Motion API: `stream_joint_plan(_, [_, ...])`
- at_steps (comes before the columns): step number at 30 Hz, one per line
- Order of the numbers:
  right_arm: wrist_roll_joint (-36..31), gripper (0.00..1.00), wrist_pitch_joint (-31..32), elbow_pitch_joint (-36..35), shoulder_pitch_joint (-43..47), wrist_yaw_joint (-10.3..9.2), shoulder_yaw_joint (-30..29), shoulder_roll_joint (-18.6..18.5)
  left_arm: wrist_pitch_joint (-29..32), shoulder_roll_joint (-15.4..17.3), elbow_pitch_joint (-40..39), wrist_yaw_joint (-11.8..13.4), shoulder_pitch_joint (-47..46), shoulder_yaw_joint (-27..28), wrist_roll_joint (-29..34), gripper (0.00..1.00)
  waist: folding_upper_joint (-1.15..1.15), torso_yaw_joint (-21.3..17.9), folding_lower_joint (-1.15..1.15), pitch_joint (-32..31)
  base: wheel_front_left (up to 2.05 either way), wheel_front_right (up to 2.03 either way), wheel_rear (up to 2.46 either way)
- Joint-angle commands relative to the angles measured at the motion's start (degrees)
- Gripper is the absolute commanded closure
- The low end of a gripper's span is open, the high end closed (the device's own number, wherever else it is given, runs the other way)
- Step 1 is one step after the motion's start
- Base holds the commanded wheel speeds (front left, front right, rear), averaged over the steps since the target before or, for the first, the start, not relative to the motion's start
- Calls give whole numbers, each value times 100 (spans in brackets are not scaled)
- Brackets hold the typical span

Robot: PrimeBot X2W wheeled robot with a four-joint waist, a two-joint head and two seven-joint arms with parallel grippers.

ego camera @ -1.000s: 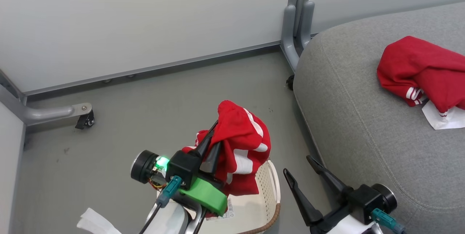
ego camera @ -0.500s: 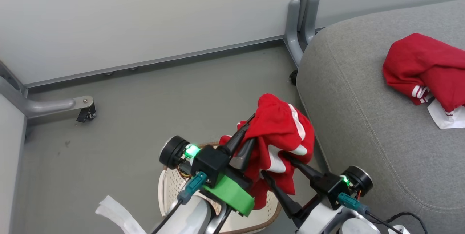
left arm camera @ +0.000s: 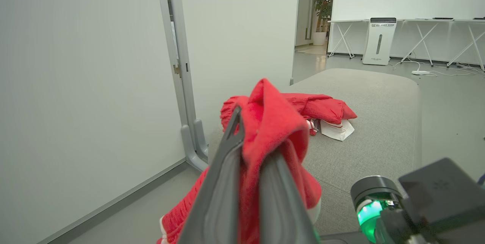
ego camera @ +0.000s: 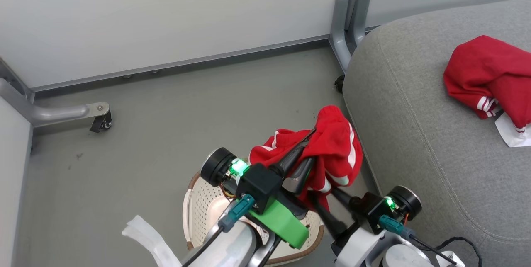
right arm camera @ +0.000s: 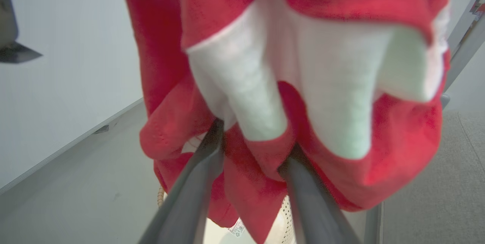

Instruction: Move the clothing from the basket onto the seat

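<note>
My left gripper (ego camera: pixel 312 146) is shut on a piece of the clothing (ego camera: pixel 336 142), red with white stripes, and holds it up above the basket (ego camera: pixel 195 209), close to the seat's (ego camera: pixel 415 126) near edge. In the left wrist view the cloth (left arm camera: pixel 273 119) drapes over only the right finger of that gripper (left arm camera: pixel 252 138). My right gripper (ego camera: pixel 322 192) reaches up from below into the hanging folds. In the right wrist view its fingers (right arm camera: pixel 212 153) stand apart with red and white fabric (right arm camera: pixel 227 16) between them, tips hidden. A second red garment (ego camera: pixel 489 72) lies on the seat (left arm camera: pixel 371 96).
A grey partition post (ego camera: pixel 350 22) stands at the seat's far corner, and a frame leg with a castor (ego camera: pixel 99 120) sits on the floor at the left. A white label (ego camera: pixel 512 132) pokes from the garment on the seat. A white strip (ego camera: pixel 145 238) lies by the basket.
The left gripper has carried the garment rightward off the basket toward the seat. The right gripper has come in under the hanging cloth and its fingers have narrowed. The head camera has shifted too.
</note>
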Motion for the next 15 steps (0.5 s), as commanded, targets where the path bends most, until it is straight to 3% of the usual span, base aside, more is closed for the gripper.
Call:
stream_joint_plan(1, [70, 100, -10, 14, -68, -6, 21, -33, -6, -6, 26, 29, -99, -4, -11, 100, 10, -2, 0, 7, 0, 0, 0])
stream_joint_plan(15, [276, 100, -11, -88, -21, -6, 11, -70, -121, 63, 627, 76, -137, 150, -210, 100, 10, -68, 0, 158, 0, 0, 0])
